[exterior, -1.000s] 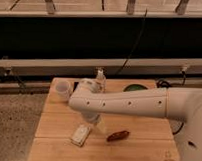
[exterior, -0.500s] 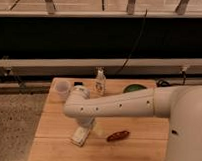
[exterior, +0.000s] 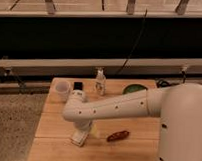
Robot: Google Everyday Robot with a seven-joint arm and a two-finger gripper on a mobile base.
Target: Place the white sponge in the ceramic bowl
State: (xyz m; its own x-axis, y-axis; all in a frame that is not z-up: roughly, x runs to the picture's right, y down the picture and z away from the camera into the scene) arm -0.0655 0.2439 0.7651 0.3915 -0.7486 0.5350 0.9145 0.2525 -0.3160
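Camera view: the hand [exterior: 86,127] hangs from the white arm [exterior: 118,103], well down-left of the round glossy green ceramic bowl [exterior: 135,89]. The small flat off-white sponge [exterior: 78,140] lies on the wooden counter [exterior: 47,148] directly beneath the hand, still a little way below the fingers. Its long axis seems slanted, though that's uncertain. Hand open, closed or gripping? Cannot tell.
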